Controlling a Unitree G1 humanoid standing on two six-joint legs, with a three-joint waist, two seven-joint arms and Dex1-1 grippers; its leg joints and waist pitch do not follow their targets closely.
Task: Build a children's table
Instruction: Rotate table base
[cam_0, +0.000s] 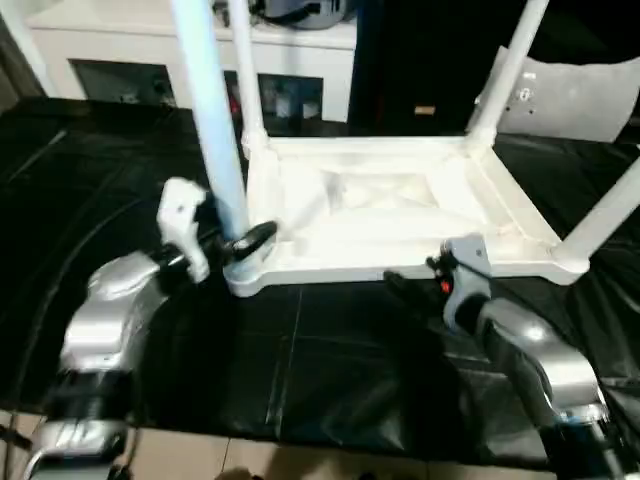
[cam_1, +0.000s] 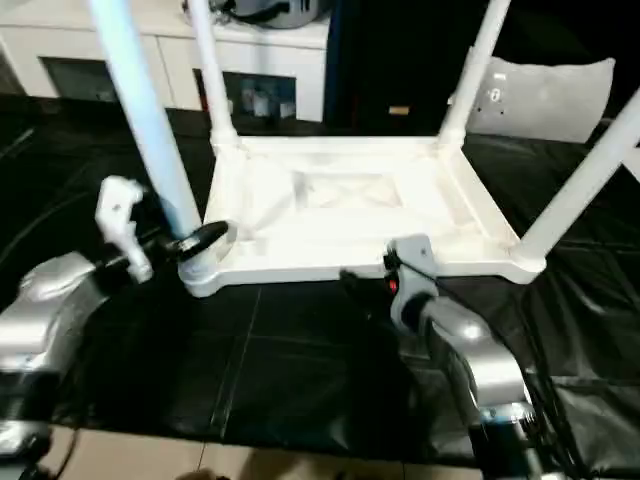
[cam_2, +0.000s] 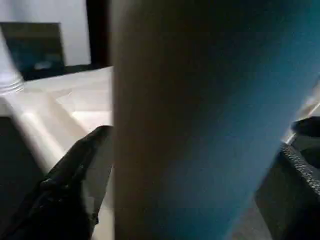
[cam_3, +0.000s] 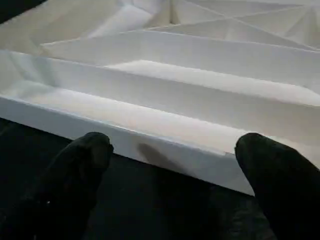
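White table (cam_0: 400, 215) inverted, legs up; left gripper (cam_0: 240, 243) straddling leg (cam_0: 212, 110), right gripper (cam_3: 172, 165) spread

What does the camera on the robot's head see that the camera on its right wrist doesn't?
The left eye view alone shows all four legs, such as the near left leg, standing up from the upside-down table top, with the left gripper at that leg's base. The right wrist view alone shows, close up, the right gripper with its black fingers spread open, just short of the top's rim. Both show the ribbed white underside and the black table cover.
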